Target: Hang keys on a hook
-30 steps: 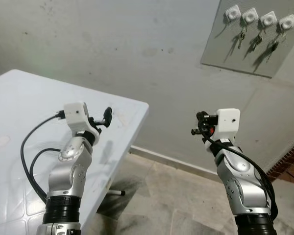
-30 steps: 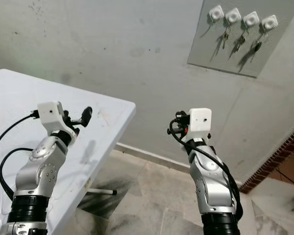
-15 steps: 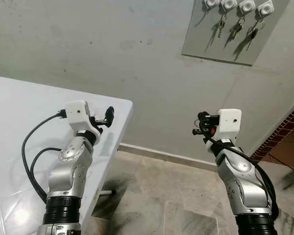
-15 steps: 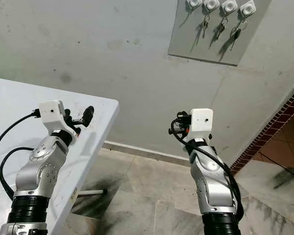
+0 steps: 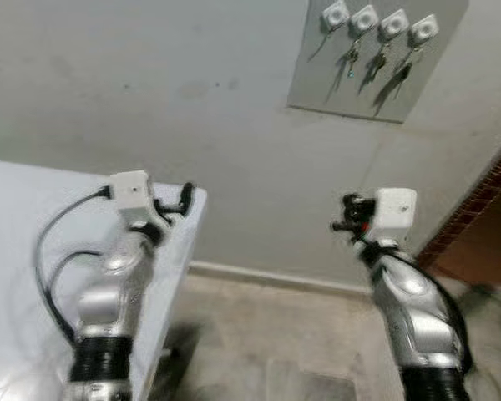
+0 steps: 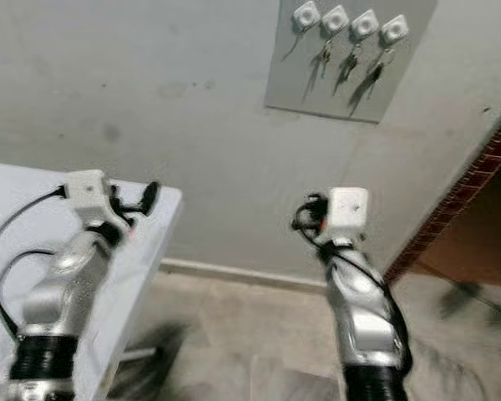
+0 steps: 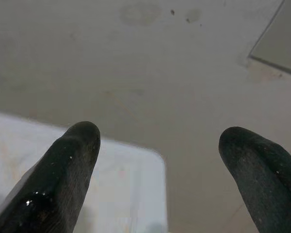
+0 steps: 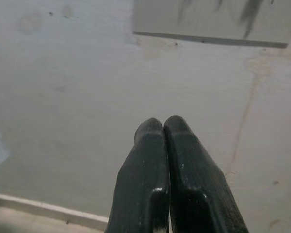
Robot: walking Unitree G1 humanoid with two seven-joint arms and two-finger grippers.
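Grippers raised before a grey wall, the robot faces a panel [image 5: 376, 58] of four white hooks high on that wall, up and to its right. At the left, the left gripper [image 5: 184, 199] hovers above the far right corner of the white worktop [image 5: 17, 251], its fingers [image 7: 68, 170] spread wide with nothing between them. Further right, the right gripper [image 5: 348, 215] is held over bare floor, well clear of the worktop's edge; its wrist view shows the two fingers [image 8: 145, 170] pressed flat together, and no key can be made out between them.

On the panel, the leftmost hook [image 5: 336, 13] appears bare, with only a shadow slanting below it. The three hooks to its right each carry a bunch of keys [image 5: 351, 57], hanging straight down with their long axis vertical.

Judged from this, the coming move turns on one relation: the panel lies above and ahead of the right gripper, well apart from it, while the left gripper stands much farther off toward the worktop. The right arm is plainly the nearer one for any reach to the hooks. The frames are blurred, so whether the empty-looking hook is truly free cannot be settled, nor whether all the keys are already hung.
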